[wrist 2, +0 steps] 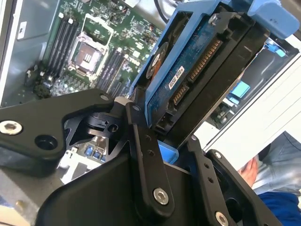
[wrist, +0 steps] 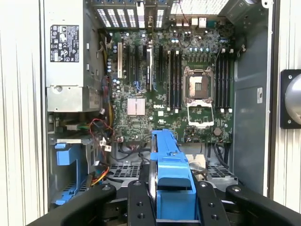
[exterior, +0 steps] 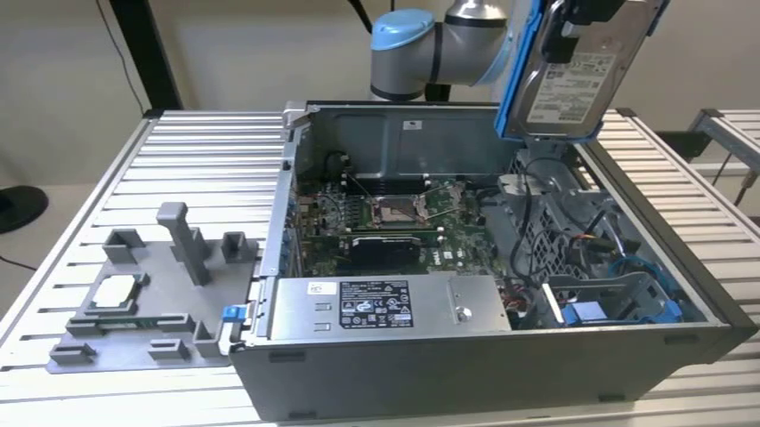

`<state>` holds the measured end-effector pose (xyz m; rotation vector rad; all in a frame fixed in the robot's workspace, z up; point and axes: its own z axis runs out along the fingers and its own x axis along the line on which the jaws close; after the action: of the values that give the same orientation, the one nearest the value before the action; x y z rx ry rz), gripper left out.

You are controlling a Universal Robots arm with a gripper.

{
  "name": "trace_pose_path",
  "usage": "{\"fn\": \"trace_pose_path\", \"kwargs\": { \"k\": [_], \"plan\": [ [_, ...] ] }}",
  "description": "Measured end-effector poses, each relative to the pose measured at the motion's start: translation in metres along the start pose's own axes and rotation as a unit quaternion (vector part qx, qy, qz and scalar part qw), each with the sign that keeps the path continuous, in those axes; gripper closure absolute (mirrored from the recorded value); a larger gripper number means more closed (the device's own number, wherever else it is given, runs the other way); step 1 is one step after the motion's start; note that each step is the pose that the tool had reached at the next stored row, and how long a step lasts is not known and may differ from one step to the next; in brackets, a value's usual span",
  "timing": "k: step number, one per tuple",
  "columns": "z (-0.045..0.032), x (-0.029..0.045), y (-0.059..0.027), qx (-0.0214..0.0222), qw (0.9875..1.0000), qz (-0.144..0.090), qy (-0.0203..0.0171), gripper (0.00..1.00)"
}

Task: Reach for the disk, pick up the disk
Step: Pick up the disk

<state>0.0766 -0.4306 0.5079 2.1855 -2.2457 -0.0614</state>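
The disk (exterior: pixel 574 78), silver-grey with a white label and a blue bracket, hangs upright in the air above the open computer case (exterior: pixel 475 356), toward the exterior view's right. My gripper (exterior: pixel 585 20) is shut on its upper end. In the second wrist view the black fingers (wrist 2: pixel 141 141) clamp both faces of the disk (wrist 2: pixel 197 61), whose connector edge shows. The first wrist view has the blue bracket (wrist: pixel 171 172) edge-on between the fingers (wrist: pixel 140 202), over the motherboard (wrist: pixel 164 80).
The case's walls and drive cage (exterior: pixel 618 298) stand below the disk. A grey power supply (exterior: pixel 380 307) lies at the case front. A grey fixture (exterior: pixel 142 294) holding a small silver chip sits on the slatted table (exterior: pixel 214 151). A person's hand (wrist 2: pixel 251 172) is beyond the case.
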Motion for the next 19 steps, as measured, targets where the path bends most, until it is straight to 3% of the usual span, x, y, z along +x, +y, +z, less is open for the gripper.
{"fn": "trace_pose_path", "kwargs": {
  "k": [10, 19],
  "plan": [
    [-0.0003, 0.0138, -0.0004, 0.0, 1.0, 0.0, 0.0, 1.0],
    [-0.0007, 0.0317, -0.001, -0.0006, 1.0, 0.0, 0.0, 1.0]
  ]
}}
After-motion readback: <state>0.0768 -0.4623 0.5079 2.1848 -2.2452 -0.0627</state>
